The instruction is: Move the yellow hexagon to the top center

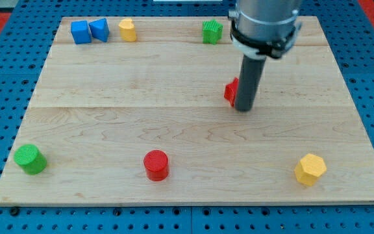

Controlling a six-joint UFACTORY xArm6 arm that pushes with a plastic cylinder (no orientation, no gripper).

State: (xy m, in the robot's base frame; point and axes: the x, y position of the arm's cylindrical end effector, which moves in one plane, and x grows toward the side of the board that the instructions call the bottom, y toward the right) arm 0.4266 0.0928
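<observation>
The yellow hexagon lies near the board's bottom right corner. My tip stands right of the board's centre, well up and to the left of the hexagon and apart from it. A red block sits just left of the rod, partly hidden by it and touching or almost touching it; its shape cannot be made out.
Along the top edge are two blue blocks, a yellow heart-shaped block and a green block. A green cylinder sits at bottom left, a red cylinder at bottom centre. The wooden board rests on blue pegboard.
</observation>
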